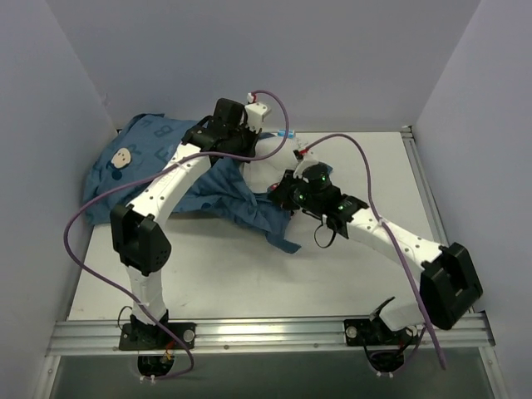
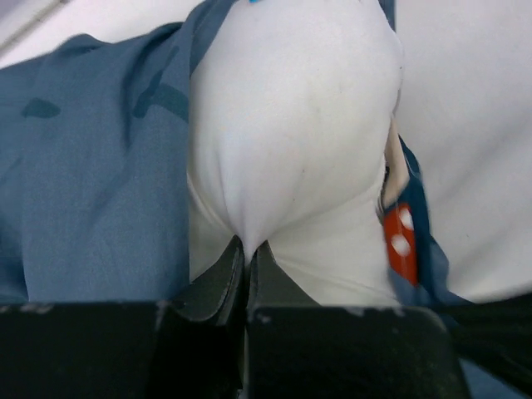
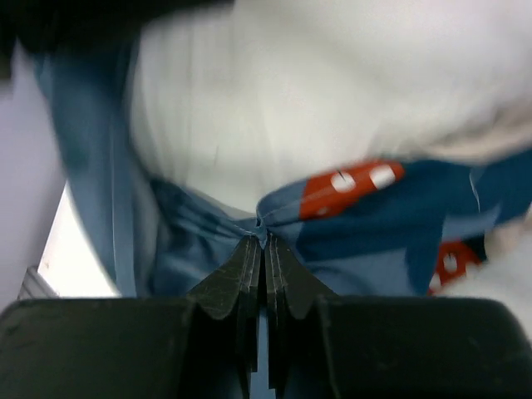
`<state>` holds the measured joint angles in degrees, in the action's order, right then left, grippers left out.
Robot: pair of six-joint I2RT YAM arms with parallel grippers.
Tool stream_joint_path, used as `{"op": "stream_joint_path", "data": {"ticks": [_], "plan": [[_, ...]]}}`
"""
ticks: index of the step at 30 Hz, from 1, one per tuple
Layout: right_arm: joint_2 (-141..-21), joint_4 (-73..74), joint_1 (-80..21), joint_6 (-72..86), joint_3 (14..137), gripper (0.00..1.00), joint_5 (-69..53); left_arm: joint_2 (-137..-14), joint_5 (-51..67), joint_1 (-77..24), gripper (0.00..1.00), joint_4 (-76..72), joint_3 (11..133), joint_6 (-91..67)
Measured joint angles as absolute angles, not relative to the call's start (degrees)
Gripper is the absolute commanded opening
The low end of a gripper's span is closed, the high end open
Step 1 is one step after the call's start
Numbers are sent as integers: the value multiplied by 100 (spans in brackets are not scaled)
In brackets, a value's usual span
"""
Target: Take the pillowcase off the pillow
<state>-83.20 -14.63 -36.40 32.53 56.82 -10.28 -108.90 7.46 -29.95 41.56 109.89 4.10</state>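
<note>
The blue printed pillowcase (image 1: pixel 141 162) lies crumpled at the back left of the table, and a flap of it trails towards the middle (image 1: pixel 270 220). In the left wrist view my left gripper (image 2: pixel 248 247) is shut on a pinch of the white pillow (image 2: pixel 291 125), with the pillowcase (image 2: pixel 83 183) pulled back on its left. In the right wrist view my right gripper (image 3: pixel 264 239) is shut on a fold of the pillowcase (image 3: pixel 366 224), just below the bare pillow (image 3: pixel 332 83). From above, the right gripper (image 1: pixel 279 198) sits at the flap's edge and the left arm hides the left fingers.
Grey walls close in the white table (image 1: pixel 357 274) on the left, back and right. An aluminium rail (image 1: pixel 266 332) runs along the near edge by the arm bases. Purple cables (image 1: pixel 83 241) loop beside both arms.
</note>
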Motion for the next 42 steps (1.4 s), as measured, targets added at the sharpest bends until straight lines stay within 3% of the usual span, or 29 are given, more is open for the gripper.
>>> {"op": "stream_joint_path", "data": {"ticks": [11, 24, 25, 26, 28, 29, 32, 37, 39, 40, 41, 42], "plan": [[-7150, -1153, -4016, 3159, 4268, 0, -1087, -11931, 362, -2556, 2, 4659, 13257, 119], [-8149, -2390, -3009, 3144, 3916, 0, -1859, -11627, 978, -2344, 2, 5006, 13299, -403], [-8270, -2451, -2950, 3133, 3977, 3, -1935, -11526, 996, -2329, 2, 4995, 13205, -423], [-8370, -2456, -2904, 3105, 4056, 19, -2003, -11426, 1004, -2322, 2, 4989, 13093, -434], [-8434, -2318, -2880, 3006, 4200, 37, -2062, -11205, 1004, -2314, 2, 4869, 12783, -440], [-8385, -2147, -2880, 2930, 4270, 51, -2062, -11098, 1002, -2305, 2, 4781, 12617, -440], [-7979, -1500, -2880, 2628, 4414, 65, -1959, -10862, 985, -2281, 2, 4543, 12199, -462], [-6971, -604, -2810, 2257, 4899, 68, -1730, -10857, 974, -2346, 2, 4429, 12009, -532], [-6746, -467, -2788, 2209, 5179, 74, -1712, -10868, 937, -2414, 2, 4429, 12009, -530], [-6694, -456, -2783, 2220, 5299, 81, -1717, -10873, 917, -2453, 2, 4431, 12009, -528], [-6678, -464, -2783, 2257, 5389, 99, -1734, -10877, 899, -2491, 2, 4431, 12009, -526], [-6685, -508, -2790, 2342, 5437, 100, -1752, -10879, 891, -2519, 2, 4431, 12009, -526]]}}
